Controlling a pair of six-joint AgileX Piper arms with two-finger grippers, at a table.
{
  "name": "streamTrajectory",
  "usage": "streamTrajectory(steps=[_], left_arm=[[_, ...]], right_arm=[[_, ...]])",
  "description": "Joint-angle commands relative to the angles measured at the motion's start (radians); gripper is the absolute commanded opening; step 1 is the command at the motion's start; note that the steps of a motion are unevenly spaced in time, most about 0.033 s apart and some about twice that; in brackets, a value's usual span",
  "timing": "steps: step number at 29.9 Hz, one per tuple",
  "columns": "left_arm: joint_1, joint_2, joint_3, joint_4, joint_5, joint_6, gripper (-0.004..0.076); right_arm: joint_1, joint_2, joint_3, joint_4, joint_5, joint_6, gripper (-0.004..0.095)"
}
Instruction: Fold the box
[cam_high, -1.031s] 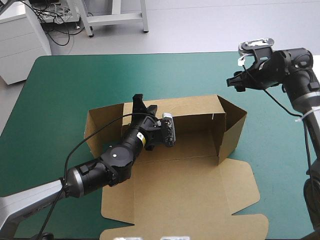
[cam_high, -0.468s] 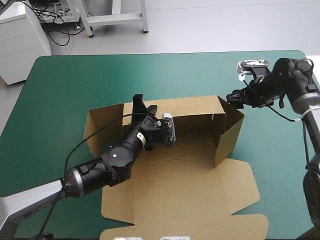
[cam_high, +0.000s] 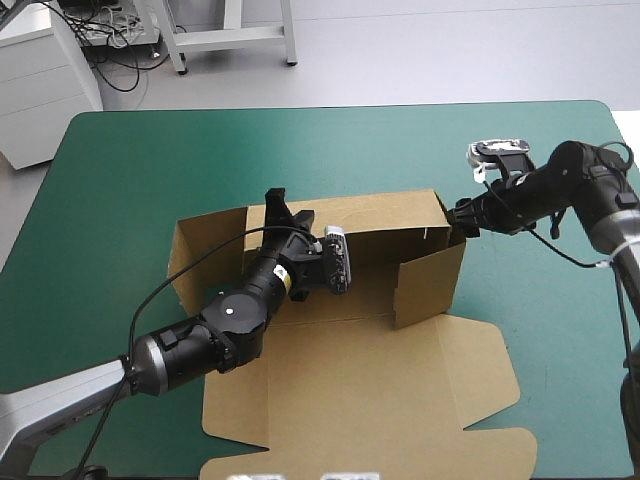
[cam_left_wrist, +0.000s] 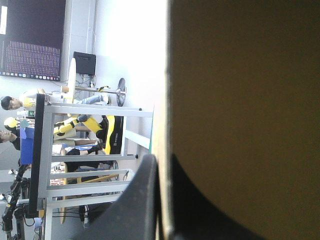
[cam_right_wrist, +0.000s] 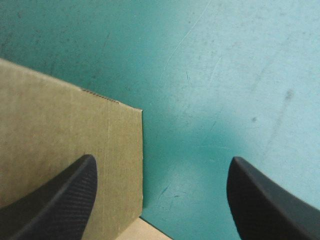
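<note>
High view: box (cam_high: 352, 390) flap farther inward

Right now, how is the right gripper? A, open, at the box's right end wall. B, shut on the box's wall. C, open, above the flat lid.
A: in its wrist view the right gripper has its fingers wide apart, one over the wall of the box, the other over the teal-green cover.

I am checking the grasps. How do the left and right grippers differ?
The left gripper is shut on the box at its rear wall; the right gripper is open, holding nothing. The left gripper reaches across the box's inside; the right gripper stands at its right end wall. Both are black.
</note>
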Motion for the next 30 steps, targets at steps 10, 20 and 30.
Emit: streamTrajectory(steps=[10,20,30], left_arm=[[-0.006,-0.031,-0.022,0.02,0.014,-0.026,-0.0032],[-0.006,-0.031,-0.022,0.02,0.015,-0.026,-0.0032],[-0.006,-0.031,-0.022,0.02,0.015,-0.026,-0.0032]], right_arm=[[-0.011,-0.257,0.191,0.067,-0.16,-0.164,0.0673],[-0.011,-0.293,0.247,0.267,-0.143,-0.3,0.0672],[-0.011,-0.328,0.279,0.327,-0.062,-0.365,0.0673]])
